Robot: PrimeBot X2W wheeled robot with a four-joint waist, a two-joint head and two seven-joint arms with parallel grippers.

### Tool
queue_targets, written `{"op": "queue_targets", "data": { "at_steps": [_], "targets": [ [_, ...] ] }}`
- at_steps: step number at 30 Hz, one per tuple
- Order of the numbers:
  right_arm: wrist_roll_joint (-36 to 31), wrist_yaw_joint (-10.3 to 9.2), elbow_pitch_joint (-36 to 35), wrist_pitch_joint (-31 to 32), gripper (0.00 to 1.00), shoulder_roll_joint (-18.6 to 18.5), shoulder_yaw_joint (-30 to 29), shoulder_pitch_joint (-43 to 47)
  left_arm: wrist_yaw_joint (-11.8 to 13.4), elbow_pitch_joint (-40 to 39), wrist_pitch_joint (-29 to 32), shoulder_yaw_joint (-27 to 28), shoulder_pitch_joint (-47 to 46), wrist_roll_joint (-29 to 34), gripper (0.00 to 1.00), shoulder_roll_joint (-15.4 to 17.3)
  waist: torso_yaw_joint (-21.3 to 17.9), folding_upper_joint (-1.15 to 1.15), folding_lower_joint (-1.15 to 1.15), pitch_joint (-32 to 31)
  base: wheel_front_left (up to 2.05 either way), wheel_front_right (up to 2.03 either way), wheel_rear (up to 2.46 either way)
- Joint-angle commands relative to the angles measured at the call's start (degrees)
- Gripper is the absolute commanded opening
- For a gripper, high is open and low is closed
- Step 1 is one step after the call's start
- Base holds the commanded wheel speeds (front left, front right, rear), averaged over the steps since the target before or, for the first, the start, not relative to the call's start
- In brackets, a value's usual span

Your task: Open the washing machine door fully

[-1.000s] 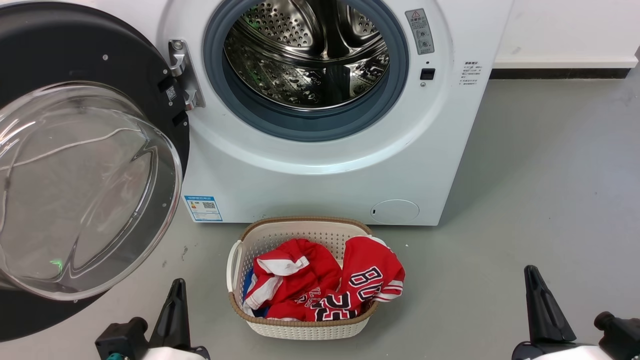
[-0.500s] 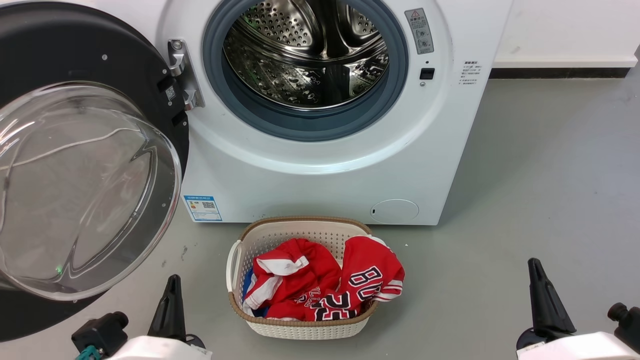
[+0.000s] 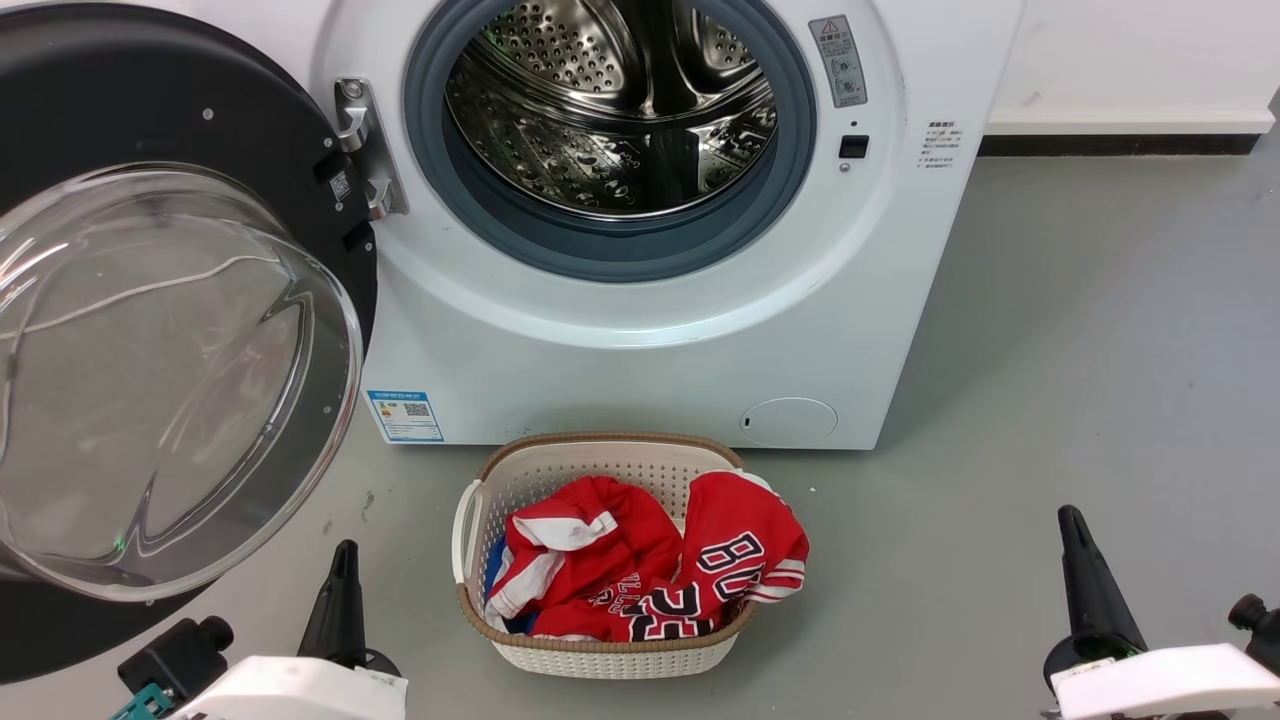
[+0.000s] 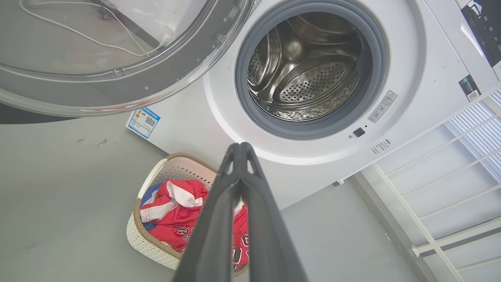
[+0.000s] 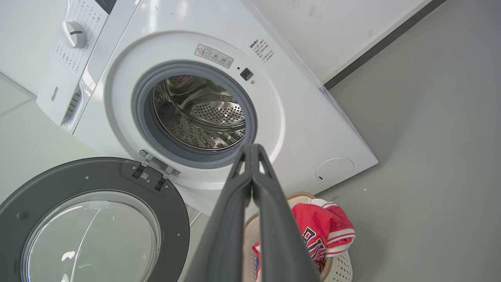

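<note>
The washing machine door [image 3: 150,90] hangs swung wide at the left of the machine [image 3: 640,380], glass bowl facing me and drum [image 3: 610,110] exposed. Looks fully open, so task prob. done. In the last sec both arms mostly turned in place, tips slightly higher in the head view. Left claw [image 3: 343,575] and right claw [image 3: 1080,545] are closed on nothing, well apart from the door. Nothing else moved; the laundry basket [image 3: 600,660] sits btw them on the floor.

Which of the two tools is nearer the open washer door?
The left tool, at the head view's lower left, close to the lower edge of the washing machine door. The right tool sits far off, beyond the laundry basket.
</note>
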Motion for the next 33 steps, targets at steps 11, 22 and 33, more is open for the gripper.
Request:
{"op": "queue_targets", "data": {
  "at_steps": [11, 22, 33],
  "targets": [
    [9.6, 0.01, 1.1, 2.1, 0.0, -0.6, -0.5, -3.0, -1.1, 0.5, 2.4, 0.9, -2.9, -9.9, 0.0, 0.0, 0.0, 0.0, 0.0, 0.0, 0.0, 0.0, 0.0],
    [16.1, 0.01, 2.3, 3.7, 0.0, -0.6, -0.8, -4.2, -1.5, 1.2, 4.2, 1.4, -3.9, -16.9, 0.0, 0.0, -0.1, 0.0, 0.0, 0.1, 0.0, 0.0, 0.0],
    [22.6, 0.01, 3.5, 5.4, 0.0, -0.6, -1.3, -5.4, -2.0, 2.0, 5.9, 1.9, -4.9, -23.9, 0.0, 0.0, -0.1, 0.0, 0.0, 0.1, 0.0, 0.0, 0.0]
  ]
}}
